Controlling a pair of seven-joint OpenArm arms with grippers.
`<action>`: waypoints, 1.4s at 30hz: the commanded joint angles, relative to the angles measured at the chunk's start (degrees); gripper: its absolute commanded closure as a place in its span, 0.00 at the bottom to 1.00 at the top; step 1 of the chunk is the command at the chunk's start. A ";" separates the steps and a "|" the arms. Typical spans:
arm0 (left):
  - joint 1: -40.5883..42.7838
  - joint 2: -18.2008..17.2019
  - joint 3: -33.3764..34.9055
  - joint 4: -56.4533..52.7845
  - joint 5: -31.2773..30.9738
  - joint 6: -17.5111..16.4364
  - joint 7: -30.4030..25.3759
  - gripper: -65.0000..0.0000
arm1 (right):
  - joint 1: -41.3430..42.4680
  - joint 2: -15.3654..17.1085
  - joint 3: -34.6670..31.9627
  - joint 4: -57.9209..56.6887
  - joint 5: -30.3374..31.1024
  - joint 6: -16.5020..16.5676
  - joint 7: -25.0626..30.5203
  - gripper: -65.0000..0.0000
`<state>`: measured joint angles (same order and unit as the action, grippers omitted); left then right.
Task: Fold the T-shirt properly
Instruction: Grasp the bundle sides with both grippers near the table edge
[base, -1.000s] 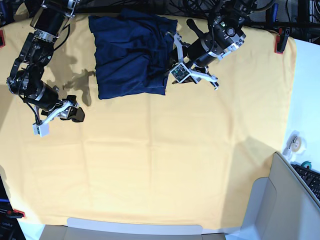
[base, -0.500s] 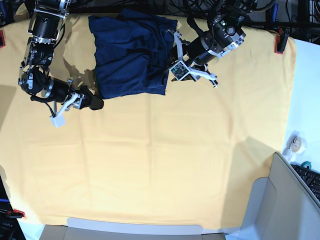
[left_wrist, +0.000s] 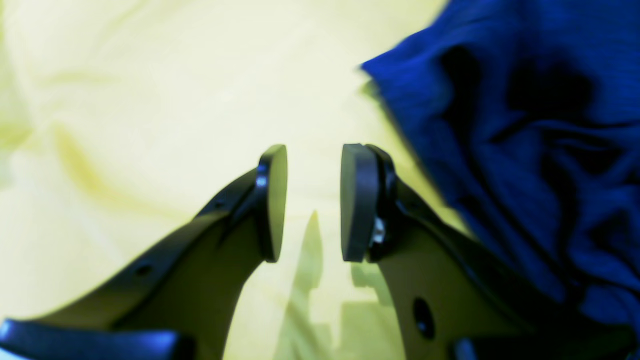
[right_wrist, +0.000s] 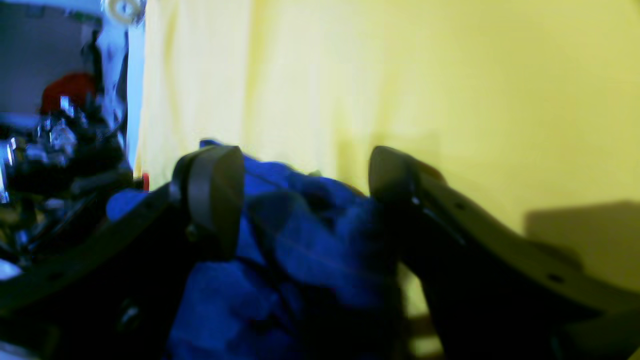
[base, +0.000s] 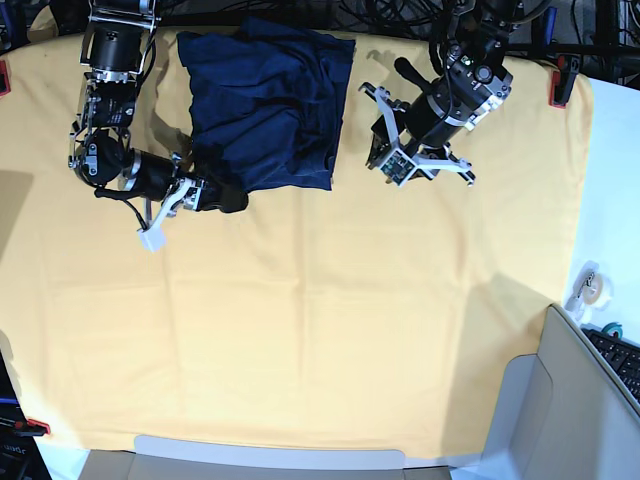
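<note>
Navy T-shirt (base: 262, 105) lies bunched on yellow cloth (base: 330, 330), near its far edge. Right gripper (right_wrist: 305, 200) at shirt's near-left corner, jaws spread wide, blue fabric between them, not pinched. Left gripper (left_wrist: 312, 200) just right of shirt, over bare cloth, jaws narrowly parted, holding nothing.

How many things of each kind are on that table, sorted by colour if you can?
Dark navy-blue: 1, the T-shirt, lying crumpled.
Yellow-orange: 1, the big cloth covering the table.
Black robot arms: 2, the left end effector and the right end effector.
Whitish: 1, a tape roll off the cloth's edge.
Total: 5
</note>
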<state>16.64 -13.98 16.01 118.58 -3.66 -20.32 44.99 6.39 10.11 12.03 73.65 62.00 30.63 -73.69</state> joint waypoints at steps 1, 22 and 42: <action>-0.07 -0.04 -0.58 1.02 -0.51 0.14 0.77 0.72 | 0.16 0.22 -1.00 0.16 -1.56 0.27 -2.22 0.42; -1.48 0.13 -19.92 -0.65 -41.83 -11.55 34.70 0.60 | 0.60 0.22 -2.23 0.33 -6.57 0.09 0.24 0.94; 0.19 -0.04 -10.34 -15.42 -61.70 -11.64 35.01 0.42 | 0.60 0.22 -2.23 0.33 -6.57 0.00 0.33 0.94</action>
<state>17.12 -13.69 5.74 102.24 -63.81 -31.79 79.59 6.70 10.11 9.76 73.91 55.66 31.11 -72.84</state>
